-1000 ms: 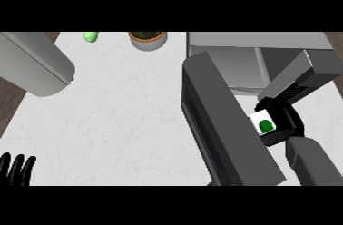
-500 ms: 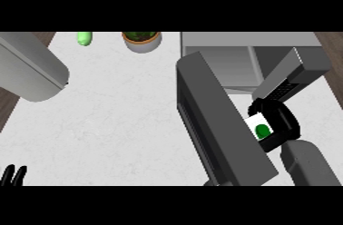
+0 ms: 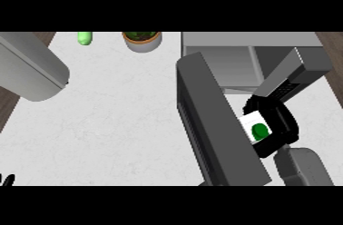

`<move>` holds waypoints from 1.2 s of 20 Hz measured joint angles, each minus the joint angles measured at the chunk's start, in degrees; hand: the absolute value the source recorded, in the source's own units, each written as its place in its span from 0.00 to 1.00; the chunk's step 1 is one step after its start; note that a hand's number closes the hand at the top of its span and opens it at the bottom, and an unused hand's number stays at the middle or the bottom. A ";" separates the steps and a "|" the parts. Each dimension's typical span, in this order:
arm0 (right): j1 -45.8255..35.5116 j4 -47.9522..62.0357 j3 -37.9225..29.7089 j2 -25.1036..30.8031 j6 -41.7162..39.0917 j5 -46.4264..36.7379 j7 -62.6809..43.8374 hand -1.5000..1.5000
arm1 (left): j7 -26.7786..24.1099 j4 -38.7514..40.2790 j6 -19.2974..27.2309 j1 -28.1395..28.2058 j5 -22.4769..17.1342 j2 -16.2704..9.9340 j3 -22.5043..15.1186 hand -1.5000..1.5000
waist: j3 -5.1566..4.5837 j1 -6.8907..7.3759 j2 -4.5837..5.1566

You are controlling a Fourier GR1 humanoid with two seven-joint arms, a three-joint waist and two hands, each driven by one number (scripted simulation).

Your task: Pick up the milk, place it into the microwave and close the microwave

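**Milk in hand, at the mouth of the microwave**

My right hand (image 3: 278, 129), black, is curled round the small white milk carton with a green mark on its face (image 3: 257, 130). Fingers arc over the carton's top and right side, thumb side below; the green mark faces up, toward the camera. I hold it this way so its narrow end can lead into the opening.

The grey box microwave (image 3: 231, 61) sits at the far right of the white marbled counter (image 3: 120, 124). Its dark grey door (image 3: 214, 129) is swung wide open toward me and stands as a long slab just left of my hand. The carton is right of that slab, near side of the cavity, off the counter and not yet inside. My judgement: carry phase, with the placing still to do. The door's reach leaves a narrow lane, so the next move asks for travel away from me along its inner face without brushing it.

My left hand (image 3: 7, 179) shows only as fingertips at the near left edge, resting; fingers point up, relaxed, holding nothing.

Out of the way, far side: a pale green fruit-like object (image 3: 84, 37) and a potted plant in a grey pot (image 3: 141, 40) with an orange rim. A large grey cylinder (image 3: 30, 67) lies at far left.
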State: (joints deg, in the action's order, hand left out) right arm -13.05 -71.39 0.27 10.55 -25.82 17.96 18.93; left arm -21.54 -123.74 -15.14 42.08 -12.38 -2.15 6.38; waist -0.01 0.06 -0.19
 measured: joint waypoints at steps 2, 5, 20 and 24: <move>0.13 -1.94 0.83 -1.69 1.93 -1.02 -0.40 1.00 | 0.19 0.31 -0.53 -0.31 -0.81 -0.11 1.29 0.00 | 0.00 0.09 0.03; -2.18 -2.26 1.11 -3.72 5.71 -3.08 -0.91 1.00 | 0.40 1.00 -1.41 -0.84 -1.89 -0.31 2.90 0.00 | 0.01 0.24 0.09; -23.12 27.95 -4.88 -5.03 18.99 -14.71 7.46 1.00 | 1.75 3.95 -3.90 -4.89 -2.77 -1.47 6.64 0.00 | 0.27 1.15 0.54; -28.07 38.97 -7.20 -4.33 18.93 -15.65 13.65 1.00 | 2.24 5.92 -4.72 -7.26 -4.22 -2.94 8.68 0.00 | 0.33 1.69 0.87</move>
State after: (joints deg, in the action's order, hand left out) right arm -41.12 -32.42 -6.93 6.22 -6.89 2.31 32.58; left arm -19.30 -117.81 -19.85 34.82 -16.59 -5.10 15.07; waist 0.31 1.75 0.68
